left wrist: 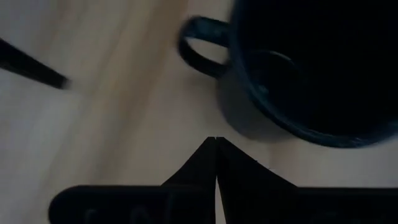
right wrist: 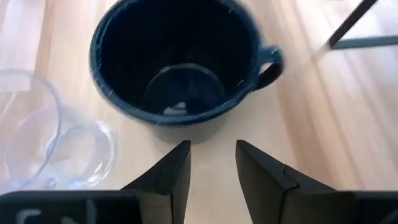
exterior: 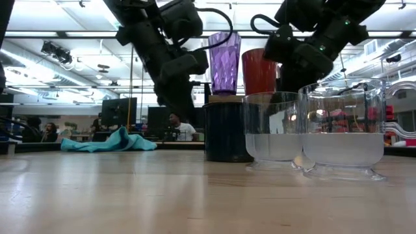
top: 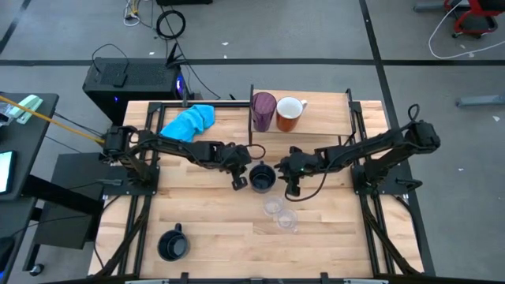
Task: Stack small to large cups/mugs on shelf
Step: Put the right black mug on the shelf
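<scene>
Black mug (top: 262, 177) sits mid-table, upright, on the plank table (top: 213, 229), in front of the shelf (top: 316, 118). Left gripper (top: 238, 180) just beside it on one side, fingers closed tip to tip, holding nothing. Right gripper (top: 290, 186) just beside it on the other side, fingers part open with a gap, also holding nothing. Neither touches the mug as far as the high view shows.

Two clear cups (top: 280, 213) stand close together just in front of the mug, towards the right gripper's side; they look to be touching, hard to confirm. Purple tumbler (top: 263, 111) and orange mug (top: 289, 114) stand side by side on the shelf. Second black mug (top: 172, 244) is well apart near the front left corner. Blue cloth (top: 189, 121) lies at the shelf's left end.

Left wrist view shows the mug's handle (left wrist: 200, 45), pointing away from the closed fingers (left wrist: 193, 168). Right wrist view shows mug interior (right wrist: 177, 62) and one clear cup (right wrist: 56, 140) beside it. Low view: clear cups (exterior: 312, 127) partly block the mug (exterior: 224, 133).
</scene>
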Robot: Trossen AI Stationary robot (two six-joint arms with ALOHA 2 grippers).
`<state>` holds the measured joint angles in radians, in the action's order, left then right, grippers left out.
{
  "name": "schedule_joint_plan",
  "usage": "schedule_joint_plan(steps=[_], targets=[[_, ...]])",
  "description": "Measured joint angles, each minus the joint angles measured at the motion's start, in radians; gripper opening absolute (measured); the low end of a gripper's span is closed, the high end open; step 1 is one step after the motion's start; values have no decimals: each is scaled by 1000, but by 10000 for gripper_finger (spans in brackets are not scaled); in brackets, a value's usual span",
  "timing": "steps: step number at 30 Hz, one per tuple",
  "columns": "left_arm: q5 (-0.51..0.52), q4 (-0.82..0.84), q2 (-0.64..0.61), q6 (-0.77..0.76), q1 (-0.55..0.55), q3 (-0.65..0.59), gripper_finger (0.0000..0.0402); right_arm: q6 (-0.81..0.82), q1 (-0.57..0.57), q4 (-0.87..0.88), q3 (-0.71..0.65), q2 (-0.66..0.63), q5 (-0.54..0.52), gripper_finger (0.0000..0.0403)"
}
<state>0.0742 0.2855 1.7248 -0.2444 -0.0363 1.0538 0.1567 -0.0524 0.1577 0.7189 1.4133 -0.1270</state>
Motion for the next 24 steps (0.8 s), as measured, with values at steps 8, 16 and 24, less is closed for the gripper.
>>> schedule_joint_plan(steps=[8,16,24], targets=[[-81,-6,10,-47,58,-1,26,-77,70,-25,1,-13,-4,134],[-2,-14,10,-61,75,0,11,-98,59,-80,1,-7,-2,134],[22,-55,10,-64,57,0,21,-69,20,-77,1,-7,-2,134]])
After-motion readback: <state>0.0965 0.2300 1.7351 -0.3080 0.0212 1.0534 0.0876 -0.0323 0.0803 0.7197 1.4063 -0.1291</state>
